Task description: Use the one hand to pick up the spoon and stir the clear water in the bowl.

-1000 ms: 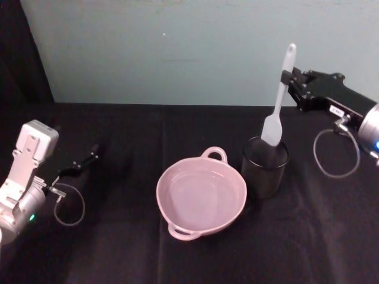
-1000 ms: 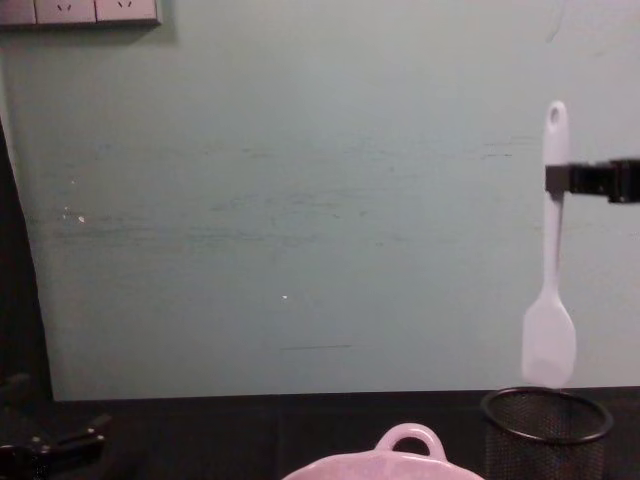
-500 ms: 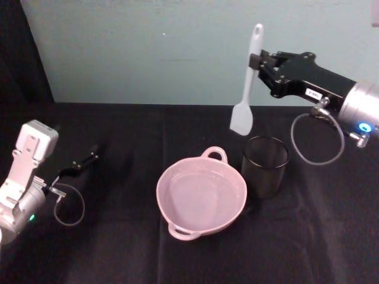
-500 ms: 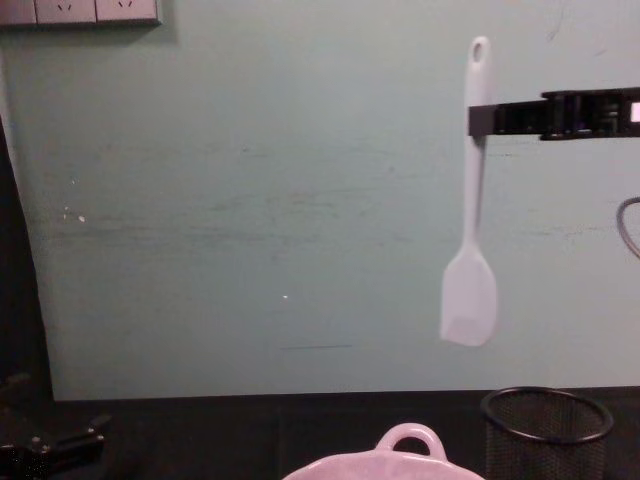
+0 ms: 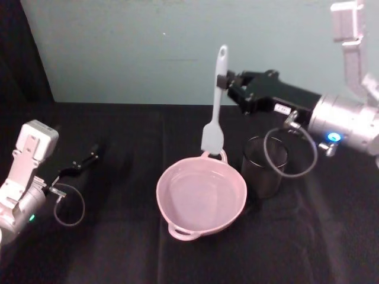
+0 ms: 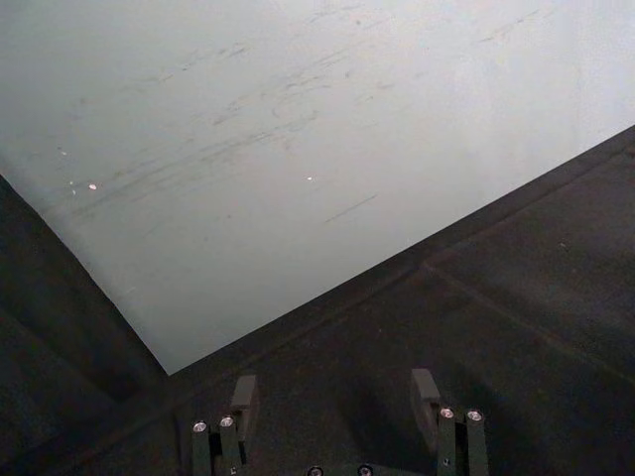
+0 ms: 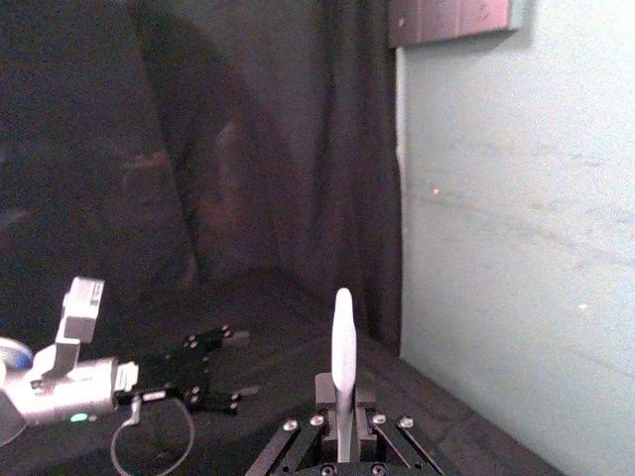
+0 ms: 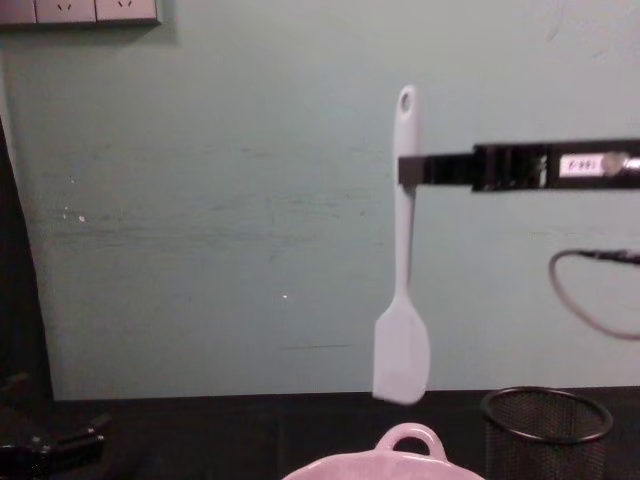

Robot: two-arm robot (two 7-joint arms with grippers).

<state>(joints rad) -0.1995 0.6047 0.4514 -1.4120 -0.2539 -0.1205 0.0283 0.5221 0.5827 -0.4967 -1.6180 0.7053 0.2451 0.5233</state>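
Chest view: right gripper (image 8: 406, 170) clamps the spoon (image 8: 402, 345) upright, head above bowl (image 8: 398, 466).

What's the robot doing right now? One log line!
right gripper: shut on spoon handle | spoon: upright, head above far rim of bowl, not dipped in | left gripper: open, parked at left

Dim, even light; faint shadows

1 mesh cup (image 5: 265, 168) (black) — upright on table (image 5: 118, 248).
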